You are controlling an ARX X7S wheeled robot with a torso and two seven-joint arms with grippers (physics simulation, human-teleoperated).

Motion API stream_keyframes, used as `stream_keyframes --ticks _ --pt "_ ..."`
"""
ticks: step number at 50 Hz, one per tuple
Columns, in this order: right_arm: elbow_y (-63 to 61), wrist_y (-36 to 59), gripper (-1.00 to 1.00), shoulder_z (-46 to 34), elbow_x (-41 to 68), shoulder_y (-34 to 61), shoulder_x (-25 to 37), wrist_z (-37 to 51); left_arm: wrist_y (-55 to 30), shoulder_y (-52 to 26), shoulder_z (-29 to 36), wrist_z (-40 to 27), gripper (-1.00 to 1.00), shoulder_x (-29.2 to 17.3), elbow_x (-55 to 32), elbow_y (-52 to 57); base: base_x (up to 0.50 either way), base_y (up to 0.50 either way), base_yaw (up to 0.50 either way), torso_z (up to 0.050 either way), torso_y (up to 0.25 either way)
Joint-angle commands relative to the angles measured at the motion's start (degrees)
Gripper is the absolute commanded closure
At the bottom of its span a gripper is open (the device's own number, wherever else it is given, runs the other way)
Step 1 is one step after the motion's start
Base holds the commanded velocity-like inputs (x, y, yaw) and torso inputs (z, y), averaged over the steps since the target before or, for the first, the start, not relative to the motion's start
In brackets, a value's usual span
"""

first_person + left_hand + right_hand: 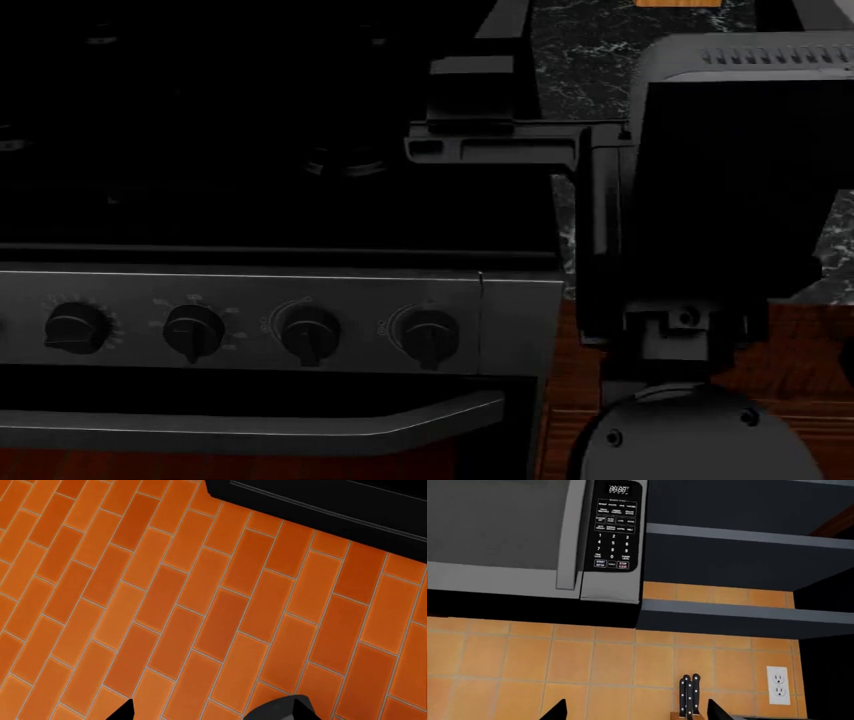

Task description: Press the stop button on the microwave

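The right gripper [637,711] shows only two dark fingertips [554,711], spread wide with nothing between them, pointed up at the wall. Just beyond them stand knife handles [690,696], with an outlet [778,685] to the side on the orange tile. Higher up hangs the microwave [527,540]; its stop button [622,565] sits at the keypad's bottom corner, well apart from the gripper. The left gripper [213,711] hangs wide apart over brick flooring [167,605].
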Motion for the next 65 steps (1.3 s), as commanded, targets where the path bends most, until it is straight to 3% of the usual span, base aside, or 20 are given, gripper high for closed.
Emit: stream_keyframes --ticks 1,3,4,28,41,46,65 --pt "23.94 -1.06 -1.00 -2.93 -0.95 29.09 -2.02 -0.58 -0.36 0.18 -0.57 0.25 -1.00 0.02 0.17 -0.48 0.00 0.00 0.00 0.000 0.000" --pt "41.13 -1.00 -1.00 -2.94 -0.64 32.99 -2.11 -0.53 -0.36 0.18 -0.57 0.25 -1.00 0.02 0.17 -0.48 0.00 0.00 0.00 0.000 0.000" --pt "42.33 -0.93 -1.00 -3.01 -0.52 33.07 -2.08 -0.50 -0.36 0.18 -0.57 0.25 -1.00 0.02 0.17 -0.48 0.00 0.00 0.00 0.000 0.000" --pt "50.03 0.41 -1.00 -5.04 1.04 44.76 -3.39 2.06 -0.36 0.18 -0.57 0.25 -1.00 0.02 0.17 -0.48 0.00 0.00 0.00 0.000 0.000" --pt "62.41 -2.55 -1.00 -6.22 2.79 52.75 -4.12 2.93 -0.36 0.18 -0.57 0.25 -1.00 0.02 0.17 -0.48 0.00 0.00 0.00 0.000 0.000" --pt "67.67 -5.11 -1.00 -6.64 3.12 54.76 -3.99 3.75 -0.36 0.18 -0.57 0.25 -1.00 0.02 0.17 -0.48 0.00 0.00 0.00 0.050 0.075" --pt "67.39 -5.07 -1.00 -6.95 6.48 55.66 -3.59 6.17 -0.36 0.18 -0.57 0.25 -1.00 0.02 0.17 -0.48 0.00 0.00 0.00 0.050 0.080"
